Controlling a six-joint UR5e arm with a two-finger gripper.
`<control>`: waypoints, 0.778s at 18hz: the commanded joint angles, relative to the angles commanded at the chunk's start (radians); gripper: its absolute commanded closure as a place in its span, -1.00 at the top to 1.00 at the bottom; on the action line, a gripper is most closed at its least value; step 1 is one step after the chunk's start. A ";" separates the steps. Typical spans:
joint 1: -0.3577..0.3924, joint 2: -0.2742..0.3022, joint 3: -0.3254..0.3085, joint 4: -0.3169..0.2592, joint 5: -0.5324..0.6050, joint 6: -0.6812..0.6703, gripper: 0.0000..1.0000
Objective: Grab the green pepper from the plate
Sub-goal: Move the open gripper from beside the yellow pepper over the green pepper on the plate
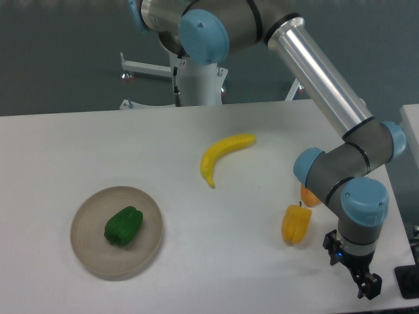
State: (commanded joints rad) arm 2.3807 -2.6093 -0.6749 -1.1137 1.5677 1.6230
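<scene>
Tabletop [216, 137], white and wide, fills most of the frame under a fixed camera, with a dark wall behind it along the top. Next in size is the robot arm [321, 72], silver with blue joints, which slants from the upper centre down to the lower right corner. Its gripper [368, 288] hangs at the lower right, fingers pointing down near the table edge; they look wide apart and hold nothing, though they are too small to tell for sure.

In the lower left sits the plate [88, 252], round and beige-grey with a low rim. The green pepper [124, 226] lies on the plate, slightly right of its middle, its long axis tilted from lower left to upper right.

A yellow banana [222, 155] lies at the centre of the frame. A yellow-orange pepper [296, 224] stands just left of the arm's wrist, with a small orange item [308, 195] partly hidden behind the arm above it.

The green pepper lies far to the left of the gripper, well apart, across nearly the whole table. The reach will likely need a long leftward sweep past the yellow-orange pepper.
</scene>
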 joint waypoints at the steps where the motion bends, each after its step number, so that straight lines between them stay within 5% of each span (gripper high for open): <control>1: -0.002 0.002 -0.005 0.002 -0.001 -0.002 1.00; 6: -0.014 0.017 -0.018 0.000 0.009 -0.020 1.00; 14: -0.060 0.147 -0.198 -0.006 0.000 -0.234 1.00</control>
State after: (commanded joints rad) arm 2.3210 -2.4623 -0.8725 -1.1198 1.5677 1.3887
